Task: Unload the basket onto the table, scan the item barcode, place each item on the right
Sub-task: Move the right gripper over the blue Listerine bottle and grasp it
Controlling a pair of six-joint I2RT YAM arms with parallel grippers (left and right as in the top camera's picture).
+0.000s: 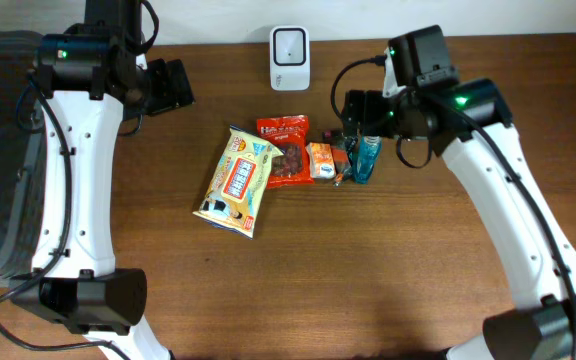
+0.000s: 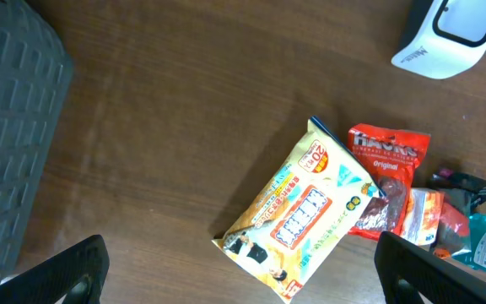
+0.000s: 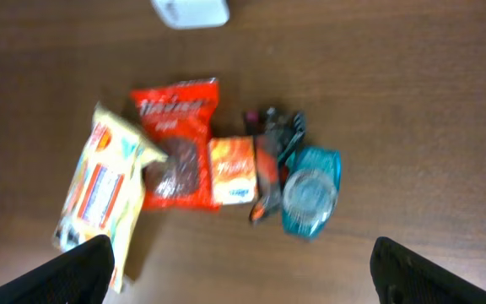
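Diagonally, the yellow snack pack (image 1: 236, 181) overlaps a red pouch (image 1: 286, 140).

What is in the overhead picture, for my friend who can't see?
Packets lie bunched on a wooden table: yellow bag, red bag, orange packet, teal packet. A white scanner sits beyond them, between the left arm and right arm.

Red bag (image 2: 392, 149) reads "Original"; yellow pack (image 2: 304, 213) perhaps "20".

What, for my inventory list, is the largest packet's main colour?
The largest packet is mainly yellow; left wrist view shows it best.
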